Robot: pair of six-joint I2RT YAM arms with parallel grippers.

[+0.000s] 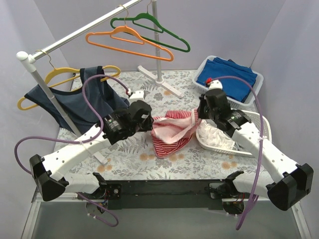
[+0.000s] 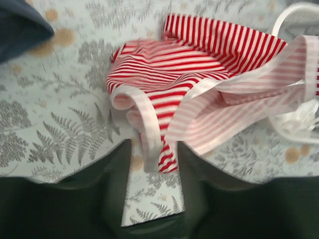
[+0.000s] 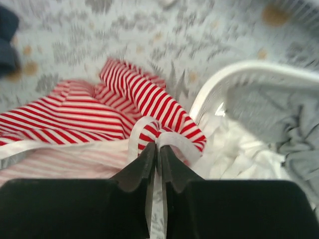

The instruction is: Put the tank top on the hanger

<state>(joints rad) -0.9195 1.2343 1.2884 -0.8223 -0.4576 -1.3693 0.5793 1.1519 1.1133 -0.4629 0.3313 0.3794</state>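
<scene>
The tank top [image 1: 172, 130] hangs crumpled from the right gripper, its long axis running left-right between the grippers. The right gripper [image 3: 158, 162] has its jaws pinched on a white-edged strap. The left gripper [image 2: 152, 174] has its jaws apart, seemingly straddling another strap. The hanger [image 1: 128, 40] hangs on the rail [image 1: 79, 31].

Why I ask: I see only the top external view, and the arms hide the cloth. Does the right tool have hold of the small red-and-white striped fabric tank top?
Observer: Yes. In the right wrist view the right tool is shut on a white-edged strap of the small red-and-white striped fabric tank top.
Operator: And the other arm?
Observer: Open. In the left wrist view the left tool has its fingers apart. Another white-edged strap lies between them, not pinched.
</scene>
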